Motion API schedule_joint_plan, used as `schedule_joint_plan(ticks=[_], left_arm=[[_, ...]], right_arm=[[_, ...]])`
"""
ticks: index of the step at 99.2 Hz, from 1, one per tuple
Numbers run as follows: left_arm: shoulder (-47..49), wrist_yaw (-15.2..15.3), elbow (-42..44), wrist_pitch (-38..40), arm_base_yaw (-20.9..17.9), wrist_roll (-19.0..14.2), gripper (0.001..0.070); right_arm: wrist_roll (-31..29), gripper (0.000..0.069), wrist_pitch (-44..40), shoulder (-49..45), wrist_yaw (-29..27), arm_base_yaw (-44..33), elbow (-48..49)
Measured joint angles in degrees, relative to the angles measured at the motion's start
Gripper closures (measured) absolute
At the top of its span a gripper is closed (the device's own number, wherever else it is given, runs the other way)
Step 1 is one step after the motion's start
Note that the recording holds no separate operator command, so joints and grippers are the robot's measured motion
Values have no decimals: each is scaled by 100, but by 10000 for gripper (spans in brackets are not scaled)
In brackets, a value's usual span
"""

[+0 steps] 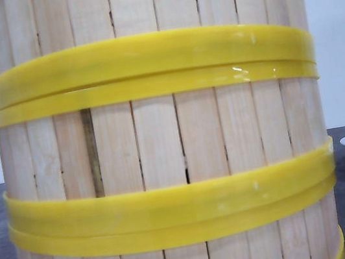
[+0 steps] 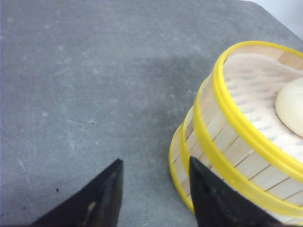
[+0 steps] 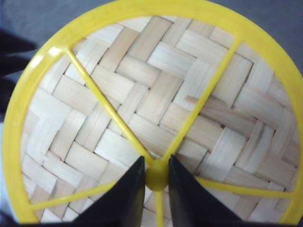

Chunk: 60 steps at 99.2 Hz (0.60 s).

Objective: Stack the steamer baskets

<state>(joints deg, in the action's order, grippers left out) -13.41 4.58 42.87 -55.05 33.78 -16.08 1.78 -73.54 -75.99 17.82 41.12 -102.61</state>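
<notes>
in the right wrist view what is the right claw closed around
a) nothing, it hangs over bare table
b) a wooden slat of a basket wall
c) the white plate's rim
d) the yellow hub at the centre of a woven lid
d: in the right wrist view the right claw sits with a finger on each side of the yellow hub where the spokes of the woven lid meet.

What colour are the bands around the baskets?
Yellow bands on the steamer baskets, clearest in the front view.

Steamer baskets (image 1: 163,151): matt wood slats, glossy plastic rims.
</notes>
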Motion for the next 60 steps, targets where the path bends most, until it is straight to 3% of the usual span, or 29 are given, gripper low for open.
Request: schedule_joint_plan(ticks=[21, 44, 60], left_arm=[[0, 0, 0, 0, 0, 0, 454], [0, 0, 0, -2, 0, 0, 454], [0, 0, 0, -2, 0, 0, 454]], right_arm=[[83, 633, -66, -275, -35, 501, 0], [142, 633, -212, -704, -562, 769, 0], [153, 633, -210, -898, -592, 870, 0]])
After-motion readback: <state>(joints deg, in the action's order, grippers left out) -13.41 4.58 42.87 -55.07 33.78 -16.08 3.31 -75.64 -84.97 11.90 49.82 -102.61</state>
